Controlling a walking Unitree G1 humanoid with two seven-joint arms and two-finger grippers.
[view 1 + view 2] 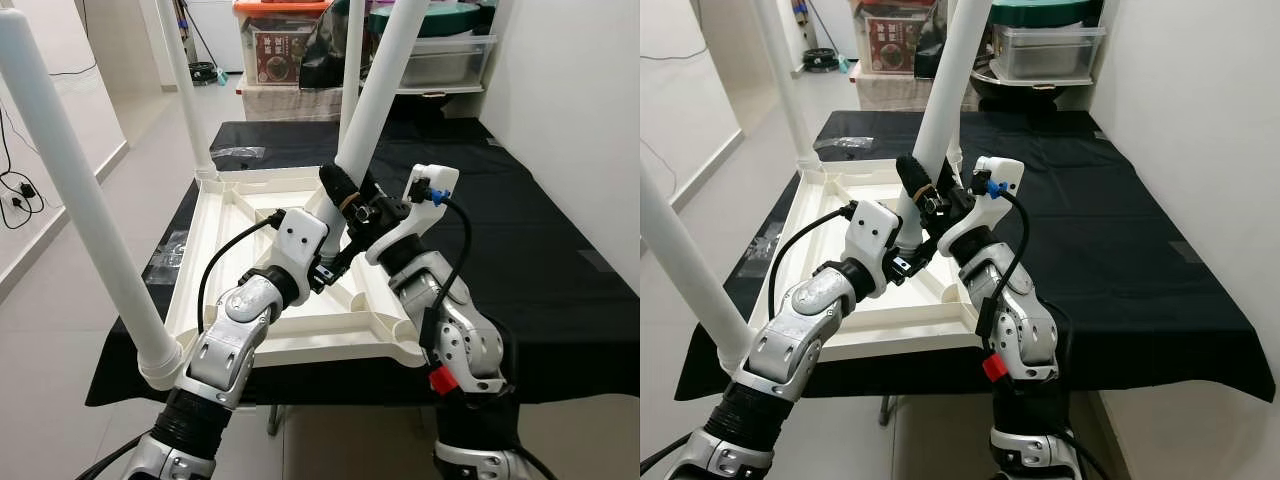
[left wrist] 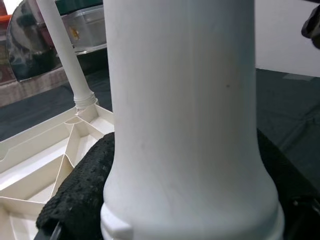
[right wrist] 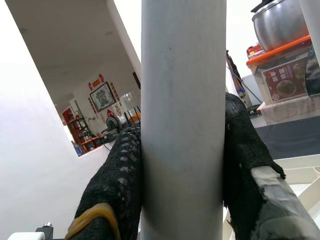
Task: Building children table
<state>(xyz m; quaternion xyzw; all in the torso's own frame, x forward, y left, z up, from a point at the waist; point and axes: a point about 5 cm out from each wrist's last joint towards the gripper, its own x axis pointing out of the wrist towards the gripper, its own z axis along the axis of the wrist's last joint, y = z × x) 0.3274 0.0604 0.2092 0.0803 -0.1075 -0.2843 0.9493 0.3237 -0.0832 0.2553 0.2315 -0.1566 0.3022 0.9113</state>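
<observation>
The white table top [image 1: 225,215] lies upside down on a black-covered table [image 1: 540,250]. Three white legs stand in its corners: near left [image 1: 80,200], far left [image 1: 185,90] and far right [image 1: 352,60]. A fourth white leg [image 1: 385,80] leans over the near right part of the top. My right gripper [image 1: 345,190] is shut on this leg, its black fingers [image 3: 120,170] pressed on both sides. My left gripper [image 1: 325,268] is shut on the same leg lower down, near its flared base [image 2: 190,200], with one finger [image 2: 80,195] on each side of it.
Storage boxes [image 1: 280,50] and a clear bin [image 1: 440,60] stand behind the table. A plastic bag [image 1: 238,152] lies on the black cloth at the far left. A white wall [image 1: 580,100] runs along the right. Tiled floor [image 1: 60,300] lies to the left, with a cable [image 1: 20,190].
</observation>
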